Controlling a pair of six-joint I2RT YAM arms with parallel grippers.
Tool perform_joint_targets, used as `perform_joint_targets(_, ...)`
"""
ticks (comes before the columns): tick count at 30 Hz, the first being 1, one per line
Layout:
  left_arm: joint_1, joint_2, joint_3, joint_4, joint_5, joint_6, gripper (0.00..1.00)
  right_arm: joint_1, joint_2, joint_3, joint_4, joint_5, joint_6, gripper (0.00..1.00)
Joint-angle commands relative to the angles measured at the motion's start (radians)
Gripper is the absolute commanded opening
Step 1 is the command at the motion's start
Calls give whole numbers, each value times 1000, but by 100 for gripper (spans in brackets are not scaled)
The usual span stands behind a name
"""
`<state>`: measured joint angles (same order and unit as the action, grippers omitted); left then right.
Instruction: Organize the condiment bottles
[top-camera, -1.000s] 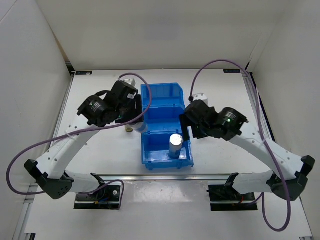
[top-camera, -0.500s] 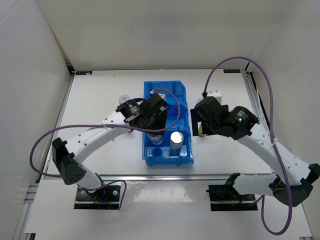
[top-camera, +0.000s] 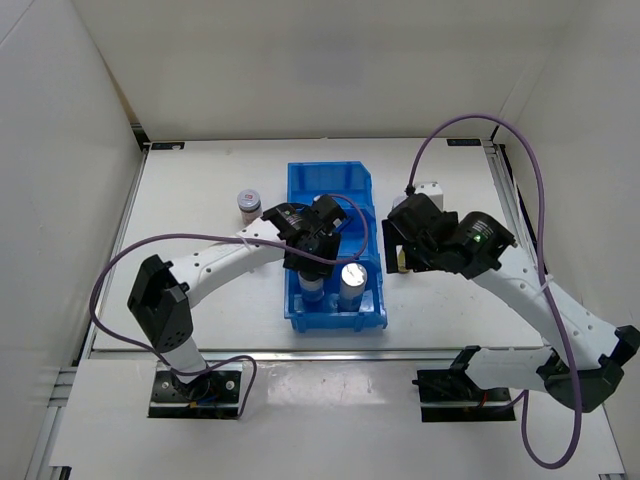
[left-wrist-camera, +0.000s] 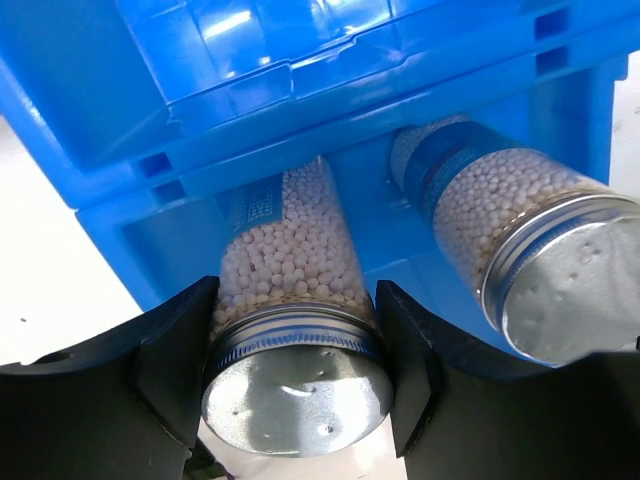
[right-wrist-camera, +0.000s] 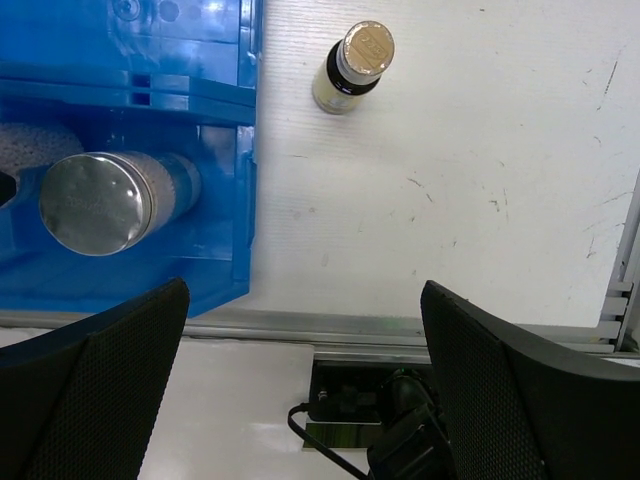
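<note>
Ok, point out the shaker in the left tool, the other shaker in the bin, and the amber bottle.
held shaker (left-wrist-camera: 295, 395): left wrist view, silver lid.
other shaker (right-wrist-camera: 95, 203): right wrist view, silver lid.
amber bottle (right-wrist-camera: 365, 45): right wrist view, cap top.

Left jaws clamped, right jaws wide apart

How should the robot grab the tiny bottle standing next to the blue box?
Take the small bottle round its body, just below the cap, coming straight down from above. It stands upright with a gap between it and the blue bin, so the open right gripper should have room for a finger on each side.
</note>
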<state>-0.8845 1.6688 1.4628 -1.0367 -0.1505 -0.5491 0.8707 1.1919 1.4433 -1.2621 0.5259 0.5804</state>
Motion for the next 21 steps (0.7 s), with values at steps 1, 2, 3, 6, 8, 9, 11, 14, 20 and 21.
perform_joint_targets(1, 19, -9, -4, 44, 29, 24, 57, -2, 31, -9, -11, 31, 33, 100)
perform_joint_targets(2, 19, -9, -15, 58, 38, 25, 65, -2, 31, -9, -11, 40, 42, 100)
perform_joint_targets(3, 19, -9, -25, 69, 39, 25, 70, -2, 41, -9, -11, 40, 42, 100)
perform_joint_targets(6, 19, -9, -36, 78, 39, 25, 90, -15, 41, -9, -11, 49, 53, 100)
perform_joint_targets(8, 19, -20, -36, 78, 39, 25, 99, -62, 41, -23, 4, 39, 62, 100)
perform_joint_targets(9, 19, -20, -36, 78, 39, 25, 99, -82, 41, -33, 21, 19, 62, 100)
perform_joint_targets(11, 19, -34, -36, 78, 39, 25, 99, -140, 41, -54, 78, -38, 16, 100)
perform_joint_targets(14, 28, -81, -12, 64, 48, 25, 99, -205, 54, -63, 130, -59, -22, 100)
perform_joint_targets(20, 71, -233, 105, -9, -7, 14, 99, -311, 169, -63, 245, -121, -112, 100)
perform_joint_targets(21, 81, -253, 114, -19, -17, 34, 99, -323, 184, -63, 260, -135, -113, 95)
